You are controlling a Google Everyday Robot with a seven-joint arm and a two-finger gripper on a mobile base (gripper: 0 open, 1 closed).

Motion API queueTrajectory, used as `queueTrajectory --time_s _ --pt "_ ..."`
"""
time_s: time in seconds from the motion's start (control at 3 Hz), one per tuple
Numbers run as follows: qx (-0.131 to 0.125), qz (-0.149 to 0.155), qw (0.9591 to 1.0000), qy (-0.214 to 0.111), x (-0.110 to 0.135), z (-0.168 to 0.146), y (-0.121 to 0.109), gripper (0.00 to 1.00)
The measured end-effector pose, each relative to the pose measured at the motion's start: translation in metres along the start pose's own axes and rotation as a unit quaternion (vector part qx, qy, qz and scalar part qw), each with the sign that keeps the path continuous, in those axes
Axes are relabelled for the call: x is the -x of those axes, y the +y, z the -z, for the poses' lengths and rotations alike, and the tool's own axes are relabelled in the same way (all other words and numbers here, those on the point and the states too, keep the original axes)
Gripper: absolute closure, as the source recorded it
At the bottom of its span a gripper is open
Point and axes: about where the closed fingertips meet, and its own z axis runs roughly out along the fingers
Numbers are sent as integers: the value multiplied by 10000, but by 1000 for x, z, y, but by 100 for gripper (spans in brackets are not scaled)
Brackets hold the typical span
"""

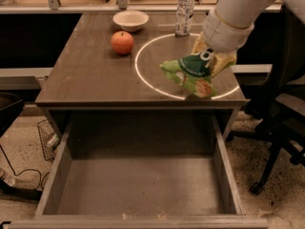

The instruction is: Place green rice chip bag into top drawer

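The green rice chip bag, crumpled light green with a dark-green panel, hangs in my gripper over the front right part of the table. It is lifted off the surface, close to the front edge. The gripper's yellowish fingers are shut on the bag's upper right end, under the white arm. The top drawer is pulled open below the table's front edge. Its flat grey-brown bottom is bare.
A red apple, a white bowl and a clear water bottle stand at the back of the table. A ring of white light lies on the tabletop. An office chair stands to the right, a wire basket to the left.
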Motion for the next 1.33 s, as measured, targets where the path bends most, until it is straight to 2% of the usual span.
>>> queueTrajectory --time_s 0.33,0.67,1.0,1.33 --pt "-253 -65 9996 72 28 47 37 100" --pt "-455 56 9989 101 71 66 66 100" --pt "-627 253 9975 -218 109 38 85 100" --pt "-938 367 9920 -755 141 -15 93 100"
